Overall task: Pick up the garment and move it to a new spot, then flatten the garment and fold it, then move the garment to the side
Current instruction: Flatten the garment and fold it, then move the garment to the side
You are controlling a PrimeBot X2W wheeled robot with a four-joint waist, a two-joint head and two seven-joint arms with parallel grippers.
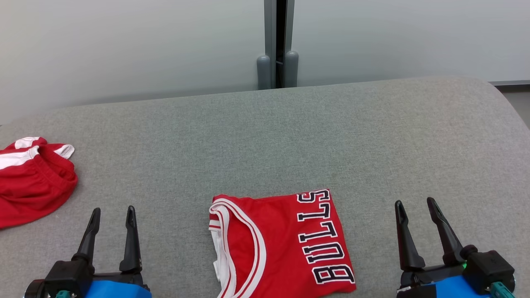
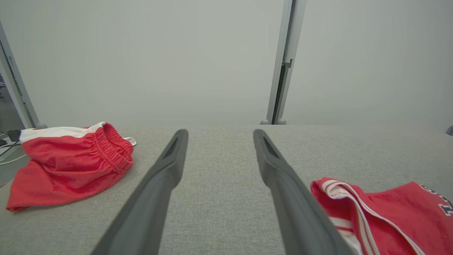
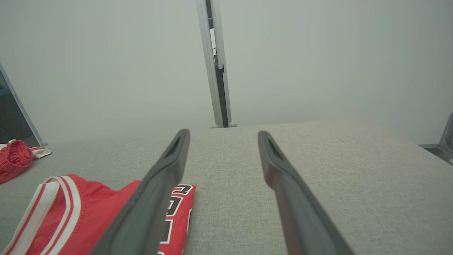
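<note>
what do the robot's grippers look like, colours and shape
The left gripper and right gripper match: each has two long, dark, tapering fingers with a slot-like recess near the tip, set on black blocks over a bright blue body. Teal plugs sit at the outer corners, and a small green light glows on the right one.

Folded red jersey flat on grey cushion, bottom centre, between left gripper and right gripper, both spread wide, empty, clear of cloth. Red shorts bunched at left edge. Grey post behind.
</note>
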